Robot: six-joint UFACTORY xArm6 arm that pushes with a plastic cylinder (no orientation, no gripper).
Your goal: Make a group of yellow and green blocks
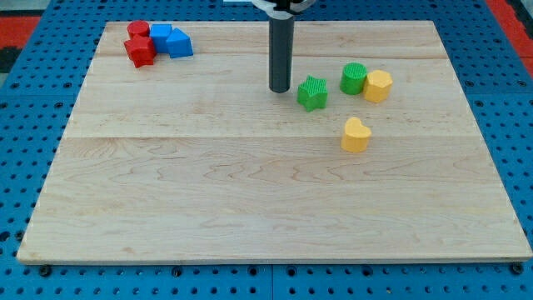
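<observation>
In the camera view, my tip (280, 89) rests on the wooden board (250, 192) in the upper middle of the frame, just left of the green star-shaped block (312, 92), with a thin gap between them. The rod has no fingers, so it grasps nothing. Right of that block stands the green cylinder (353, 78), touching the yellow hexagonal block (378, 85) on its right. The yellow heart-shaped block (356, 135) lies below them, apart. In the upper left of the frame, two red blocks (139, 46) and two blue blocks (171, 40) sit clustered together.
</observation>
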